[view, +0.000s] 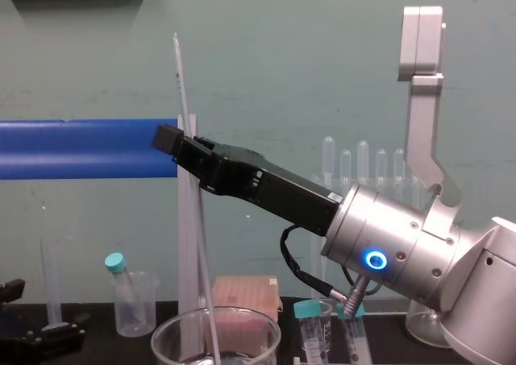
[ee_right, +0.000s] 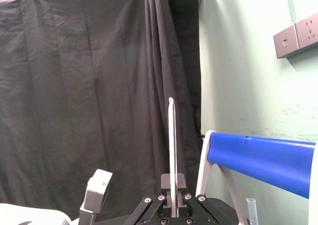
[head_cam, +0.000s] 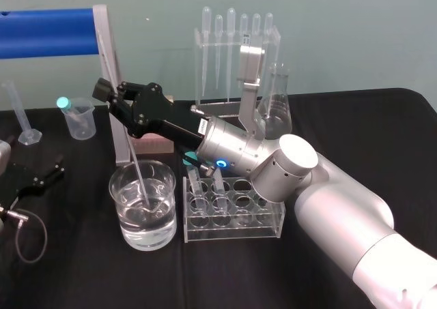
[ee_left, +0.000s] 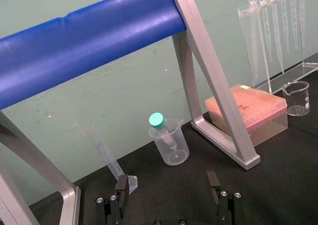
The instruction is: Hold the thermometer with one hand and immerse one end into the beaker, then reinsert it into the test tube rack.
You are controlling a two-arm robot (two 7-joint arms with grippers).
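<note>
1. The right gripper (head_cam: 106,92), left of centre, is clamped on the thermometer (head_cam: 138,181); its lower end sits in the beaker's (head_cam: 127,235) water, lower left.
2. I'd lift straight up so the tip clears the rim, then swing to the rack (head_cam: 232,217), just right.
3. The left gripper (ee_left: 168,189) idles far left, fingers wide.

Clear glass beaker (head_cam: 164,217), matt black cloth (head_cam: 102,275), glossy silver arm (head_cam: 328,207)
</note>
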